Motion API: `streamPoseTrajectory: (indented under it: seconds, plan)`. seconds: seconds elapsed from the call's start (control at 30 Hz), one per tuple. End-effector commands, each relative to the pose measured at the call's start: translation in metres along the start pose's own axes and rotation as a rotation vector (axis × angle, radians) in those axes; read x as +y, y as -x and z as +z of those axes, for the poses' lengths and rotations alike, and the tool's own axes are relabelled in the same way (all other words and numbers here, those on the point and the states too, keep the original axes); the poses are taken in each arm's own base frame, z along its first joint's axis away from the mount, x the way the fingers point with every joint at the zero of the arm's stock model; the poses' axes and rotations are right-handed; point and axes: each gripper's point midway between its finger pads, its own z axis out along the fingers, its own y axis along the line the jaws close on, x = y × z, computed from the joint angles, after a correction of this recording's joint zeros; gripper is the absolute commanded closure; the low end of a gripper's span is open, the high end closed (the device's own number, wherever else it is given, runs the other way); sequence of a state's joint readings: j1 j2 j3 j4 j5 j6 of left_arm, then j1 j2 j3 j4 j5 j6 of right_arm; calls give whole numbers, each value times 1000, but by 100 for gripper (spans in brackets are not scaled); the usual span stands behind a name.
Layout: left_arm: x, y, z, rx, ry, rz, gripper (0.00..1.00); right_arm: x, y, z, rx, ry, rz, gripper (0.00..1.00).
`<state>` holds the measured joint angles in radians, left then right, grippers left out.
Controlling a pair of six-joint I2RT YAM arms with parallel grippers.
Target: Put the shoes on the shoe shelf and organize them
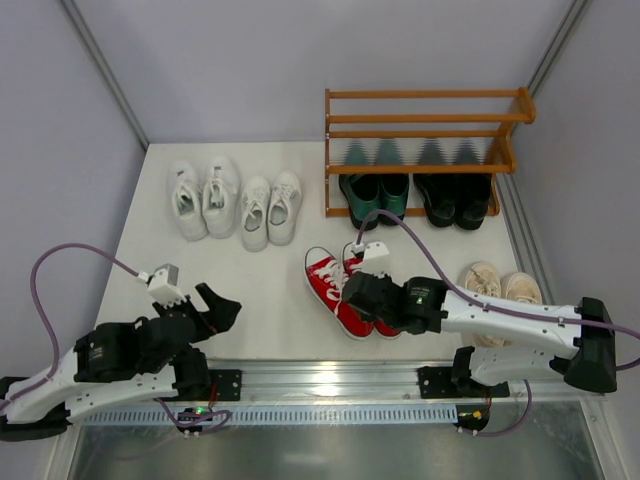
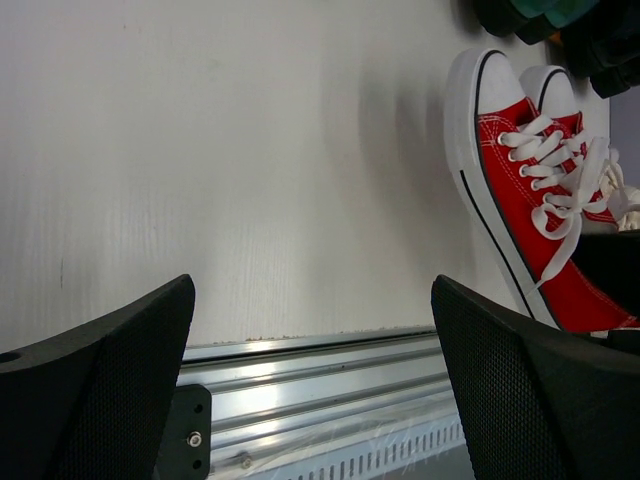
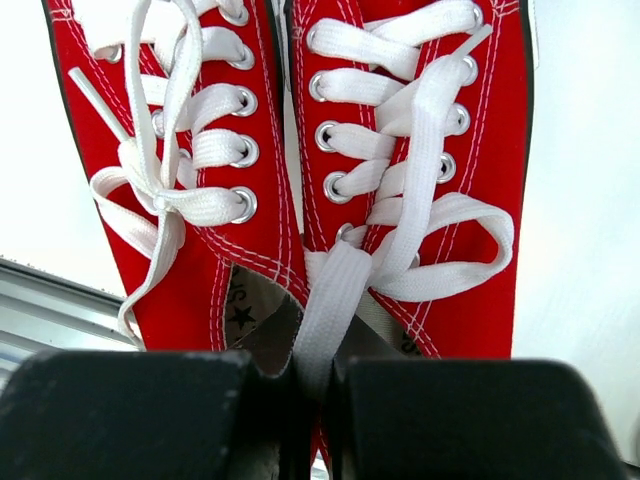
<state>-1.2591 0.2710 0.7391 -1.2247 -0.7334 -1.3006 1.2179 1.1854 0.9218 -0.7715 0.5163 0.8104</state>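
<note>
The red sneakers (image 1: 335, 285) hang side by side above the bench (image 1: 260, 290), just in front of the shoe shelf (image 1: 425, 118), with their toes angled toward it. The right tool (image 3: 310, 400) is clamped on their touching inner collars, probably so the pair lifts as one. The shelf's bottom tier holds green loafers (image 1: 375, 190) and black loafers (image 1: 455, 195). The left tool (image 2: 310, 380) rests well left of the shelf with its jaws wide apart, holding nothing.

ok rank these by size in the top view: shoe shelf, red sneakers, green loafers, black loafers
1. shoe shelf
2. red sneakers, partly under the right gripper
3. green loafers and black loafers: alike, both partly behind shelf bars, unranked
</note>
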Motion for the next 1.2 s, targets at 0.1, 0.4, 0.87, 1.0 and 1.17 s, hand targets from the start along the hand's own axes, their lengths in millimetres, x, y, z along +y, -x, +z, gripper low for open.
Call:
streamPoseTrajectory:
  seconds: [0.1, 0.4, 0.87, 1.0, 1.17]
  plan:
    - [-6, 16, -5, -44, -3, -17, 2, -13, 83, -49, -259, -38, 5, 96]
    - [-6, 19, -7, -48, -5, -7, 2, -55, 170, -67, -402, -117, 79, 96]
    - [-9, 27, -13, -64, -22, -6, 2, -98, 294, -18, -529, -244, 232, 96]
    - [-7, 29, -15, -64, -27, -11, 2, -102, 329, 2, -564, -248, 265, 96]
    - [-2, 31, -19, -67, -32, -27, 3, -109, 367, 23, -581, -274, 288, 96]
